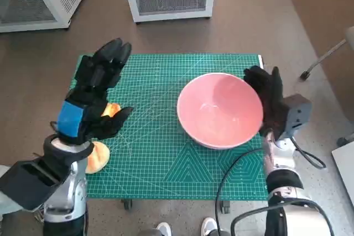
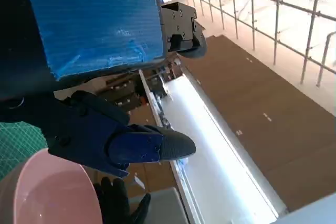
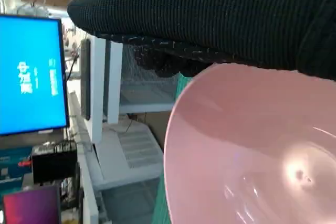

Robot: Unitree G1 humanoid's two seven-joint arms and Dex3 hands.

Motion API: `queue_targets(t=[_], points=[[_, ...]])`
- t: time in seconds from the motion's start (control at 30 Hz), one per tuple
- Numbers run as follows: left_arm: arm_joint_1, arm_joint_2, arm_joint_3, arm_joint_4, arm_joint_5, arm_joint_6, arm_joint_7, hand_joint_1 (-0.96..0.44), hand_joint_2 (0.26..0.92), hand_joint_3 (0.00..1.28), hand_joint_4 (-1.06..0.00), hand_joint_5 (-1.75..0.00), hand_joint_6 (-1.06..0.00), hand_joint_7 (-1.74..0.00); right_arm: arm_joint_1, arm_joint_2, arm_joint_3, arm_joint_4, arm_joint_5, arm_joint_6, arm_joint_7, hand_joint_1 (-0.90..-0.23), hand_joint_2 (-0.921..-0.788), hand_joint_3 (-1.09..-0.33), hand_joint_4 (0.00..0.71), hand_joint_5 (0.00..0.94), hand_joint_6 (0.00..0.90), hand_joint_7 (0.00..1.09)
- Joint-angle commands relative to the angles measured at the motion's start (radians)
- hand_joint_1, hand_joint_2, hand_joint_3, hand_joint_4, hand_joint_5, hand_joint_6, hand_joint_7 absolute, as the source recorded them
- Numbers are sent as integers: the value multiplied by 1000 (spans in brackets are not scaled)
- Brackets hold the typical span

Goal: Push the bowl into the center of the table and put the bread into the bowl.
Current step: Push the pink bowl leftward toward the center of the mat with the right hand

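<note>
bowl (image 1: 220, 110) upright on the green cutting mat (image 1: 155, 158), mouth up, sitting right of the bench's (image 1: 166, 193) middle and so probably short of where the task wants it. round, hence no long axis and no heading to speak of; only the open rim facing the ceiling. right hand (image 1: 267, 96) set against the far-right side of the rim, gloved fingers apart and lying along the outer wall, grasping nothing; placed there, most likely, to shove the bowl leftward toward the centre rather than to lift it. right wrist view confirms the glove just over the pink rim, touching or nearly so. bread (image 1: 97, 154) lying flat at the mat's left edge, near the robot, largely hidden under the left hand (image 1: 91, 100); orange-tan, apparently in two pieces or one bent piece, long axis hard to judge from the visible parts. left hand raised above the bread, fingers spread and released, holding nothing, seemingly waiting clear of the bowl's path until the push is done.
</note>
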Motion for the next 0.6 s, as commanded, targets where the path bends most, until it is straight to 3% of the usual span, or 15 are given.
queue_targets(t=[0.03, 0.6], points=[[20, 9, 9, -36, -5, 16, 10, -578, 921, 350, -205, -4, -3, -578, -18, 24, 16, 15, -26, 18, -8, -571, -921, -678, 256, 10, 407, 38], [63, 22, 29, -84, 28, 25, 32, -551, 921, 354, -201, -1, 1, -571, -79, 108, 15, 23, -35, 56, 11, -588, -921, -661, 264, 7, 412, 33]])
